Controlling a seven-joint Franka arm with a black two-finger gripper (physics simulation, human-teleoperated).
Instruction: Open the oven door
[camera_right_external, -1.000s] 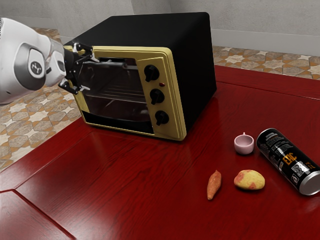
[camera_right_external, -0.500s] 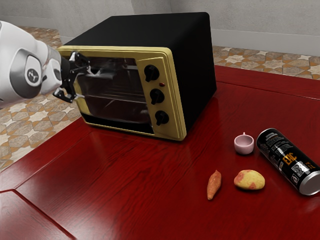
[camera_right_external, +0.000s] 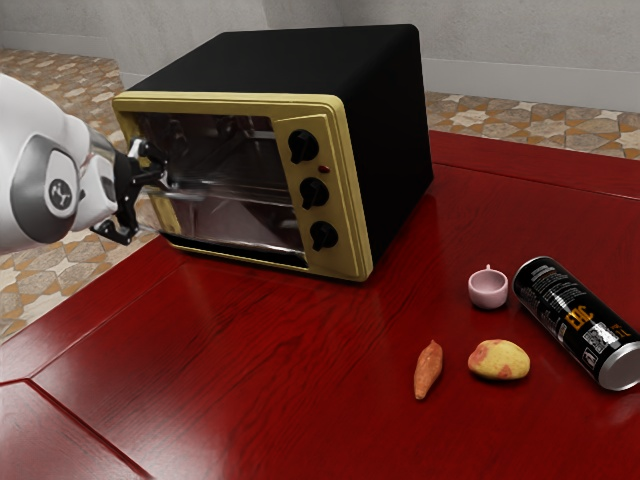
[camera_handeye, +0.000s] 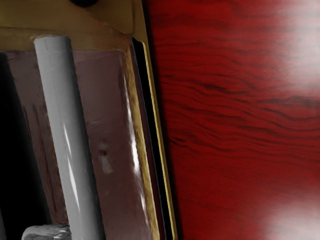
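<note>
Oven door (camera_right_external: 238, 222): on the front of the black oven (camera_right_external: 390, 110), partly open, its upper edge tipped outward and down, the dark inside showing above it. You have the oven at the table's far side in the exterior view, toward that view's left. Your gripper (camera_right_external: 150, 208) is at the front of the door, at the end away from the knobs (camera_right_external: 314, 192). Claw: fingers spread well apart, one above the other, the upper one close by the handle (camera_handeye: 70, 135); you don't have the handle pinched from both sides. Whether the upper finger touches it, you cannot tell.

In the wrist view you see the grey handle bar running along the door glass, the door's gold edge beside it, and red tabletop (camera_right_external: 230, 350) beyond the oven.

Three black knobs stand in a column on the gold panel, a small red light (camera_right_external: 324, 169) between the top two. Out on the table, toward the exterior view's right, you have a pink cup (camera_right_external: 488, 290) just beside a black can (camera_right_external: 575, 320) lying on its side, then a potato (camera_right_external: 499, 360) and an orange tapered root (camera_right_external: 428, 370) near each other.
</note>
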